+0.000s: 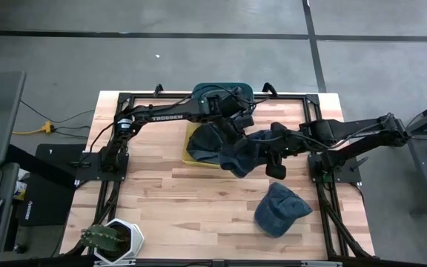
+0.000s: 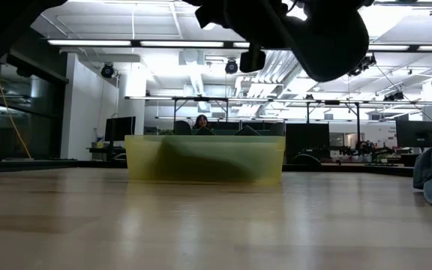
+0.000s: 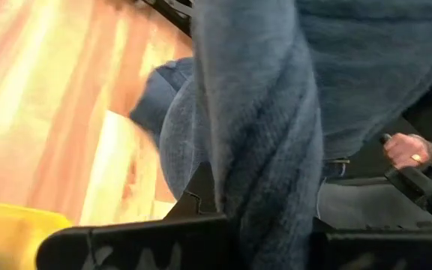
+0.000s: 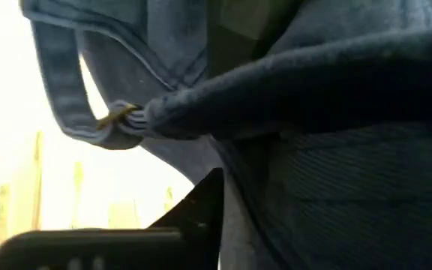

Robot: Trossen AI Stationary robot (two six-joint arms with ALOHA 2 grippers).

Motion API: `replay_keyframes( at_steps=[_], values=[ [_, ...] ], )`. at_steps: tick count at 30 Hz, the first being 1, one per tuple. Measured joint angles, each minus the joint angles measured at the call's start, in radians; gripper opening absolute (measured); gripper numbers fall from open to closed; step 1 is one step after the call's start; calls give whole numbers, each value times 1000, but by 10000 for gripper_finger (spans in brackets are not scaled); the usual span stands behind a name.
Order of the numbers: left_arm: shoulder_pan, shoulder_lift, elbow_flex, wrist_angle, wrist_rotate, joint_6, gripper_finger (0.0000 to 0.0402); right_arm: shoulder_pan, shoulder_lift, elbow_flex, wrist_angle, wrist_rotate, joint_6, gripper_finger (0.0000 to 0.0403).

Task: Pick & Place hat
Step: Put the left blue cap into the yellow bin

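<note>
At the far left of the table (image 1: 154, 200) sits a cactus (image 1: 98, 237) in a white pot (image 1: 124, 236), down in the near corner, well apart from my work.

My left arm reaches across from the left side. My left gripper (image 1: 224, 122) hangs over the yellow bin (image 1: 191, 152) near the middle of the table. Its fingers (image 3: 201, 199) are squeezed tight on a blue hat (image 1: 236, 152), and in the left wrist view the thick cloth (image 3: 268, 150) runs right down between them. The hat is up in the air, not touching the wood. One part of it droops over the bin and the rest hangs past the bin's right edge.

From table height the bin (image 2: 205, 159) stands on the wood by itself, and the dark hat (image 2: 328, 37) hangs high above it (a person sits far back in the room behind the bin).

My right gripper (image 1: 276, 152) is just to the right, at the other end of the same hat. In the right wrist view the blue cloth (image 4: 313, 97) lies against one dark finger (image 4: 201, 210), with the strap and its little buckle (image 4: 118, 114) hanging loose. I cannot tell if these fingers are pinching the cloth or are a little way open.

Farther right and nearer the front edge, a second blue hat (image 1: 280, 210) lies flat on the wood, well apart from both grippers.
</note>
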Motion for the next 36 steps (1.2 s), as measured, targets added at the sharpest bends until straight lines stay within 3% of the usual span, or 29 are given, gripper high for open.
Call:
replay_keyframes(
  at_steps=[7,19,28,36],
  values=[
    [66,-1,0,-38,-20,23,0,-24,-25,0,-7,56,50,126],
    [132,-8,0,-140,-9,112,0,-145,-174,0,-37,94,147,188],
    [208,-79,-27,-145,-5,148,0,-168,-225,0,-97,121,231,195],
    [273,-199,-153,-104,2,138,0,-171,-223,0,-105,167,236,198]
  ],
)
